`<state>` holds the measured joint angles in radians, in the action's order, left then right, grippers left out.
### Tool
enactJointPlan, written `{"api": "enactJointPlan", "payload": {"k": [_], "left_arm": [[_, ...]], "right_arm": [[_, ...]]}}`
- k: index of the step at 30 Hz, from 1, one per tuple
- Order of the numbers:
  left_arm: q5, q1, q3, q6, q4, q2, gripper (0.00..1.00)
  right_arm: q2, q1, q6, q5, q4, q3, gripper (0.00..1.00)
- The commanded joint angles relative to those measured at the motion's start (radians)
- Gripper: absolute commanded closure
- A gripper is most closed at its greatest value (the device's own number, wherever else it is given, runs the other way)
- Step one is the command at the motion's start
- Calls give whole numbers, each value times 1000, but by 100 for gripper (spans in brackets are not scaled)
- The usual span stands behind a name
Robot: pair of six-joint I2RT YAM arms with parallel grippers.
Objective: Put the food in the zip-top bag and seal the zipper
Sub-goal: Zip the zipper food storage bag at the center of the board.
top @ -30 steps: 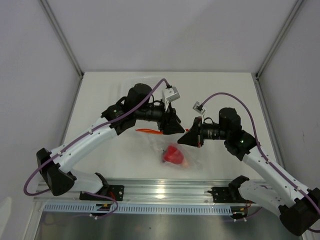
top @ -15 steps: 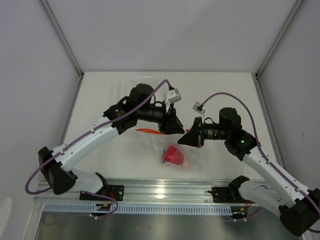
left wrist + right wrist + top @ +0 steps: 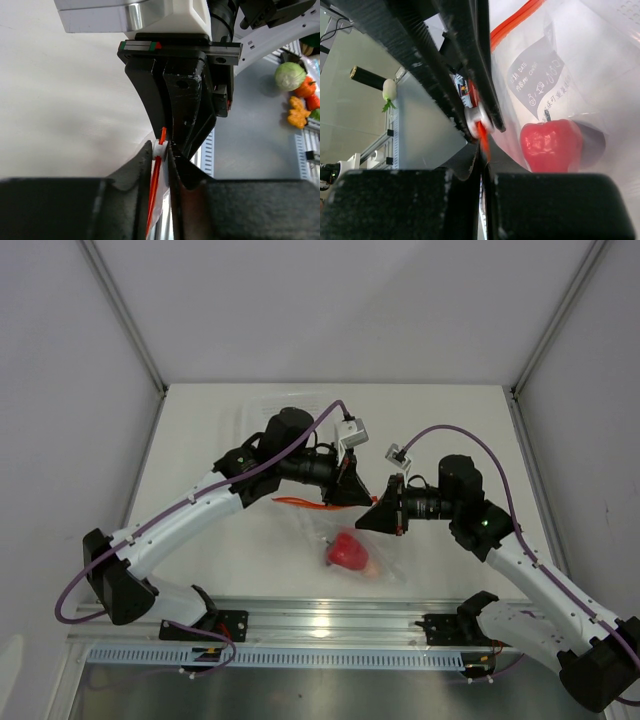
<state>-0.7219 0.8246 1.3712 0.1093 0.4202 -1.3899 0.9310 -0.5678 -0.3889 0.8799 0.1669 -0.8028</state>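
The clear zip-top bag (image 3: 352,540) hangs between my two grippers above the table's near middle, with the red pepper-like food (image 3: 348,551) inside, also red in the right wrist view (image 3: 552,145). The other food pieces are off the table. The orange-red zipper (image 3: 297,502) runs left from the grippers. My left gripper (image 3: 357,502) is shut on the zipper's white slider (image 3: 160,148). My right gripper (image 3: 375,515) is shut on the zipper strip (image 3: 482,137) right beside the slider (image 3: 477,120), nearly touching the left gripper.
The white table (image 3: 210,440) has walls on three sides and a metal rail (image 3: 330,618) along the near edge. Toy vegetables (image 3: 297,92) lie off the table, seen in the left wrist view. A white radish (image 3: 375,82) shows in the right wrist view.
My left arm has shifted slightly to the right, bringing its gripper closer to the right gripper along the zipper. The right arm and the bag have stayed in place.
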Motion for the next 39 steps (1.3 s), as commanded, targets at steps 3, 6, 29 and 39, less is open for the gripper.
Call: {"api": "enactJointPlan", "payload": {"k": [3,6,29,39], "left_arm": [[-19,7,19,-2,-43,12,97],[-17,7,3,-7,-40,23,99],[-59,-13,-58,-3,-57,107,99],[-116,-13,5,-30,-12,72,99]], "right_arm": [[-29,-6,8,5,-14,-42,100],[-50,-4,16,-31,-10,-35,100],[-80,68,-21,-18,-32,-10,87],[-40,60,133,27,164,-157,51]]}}
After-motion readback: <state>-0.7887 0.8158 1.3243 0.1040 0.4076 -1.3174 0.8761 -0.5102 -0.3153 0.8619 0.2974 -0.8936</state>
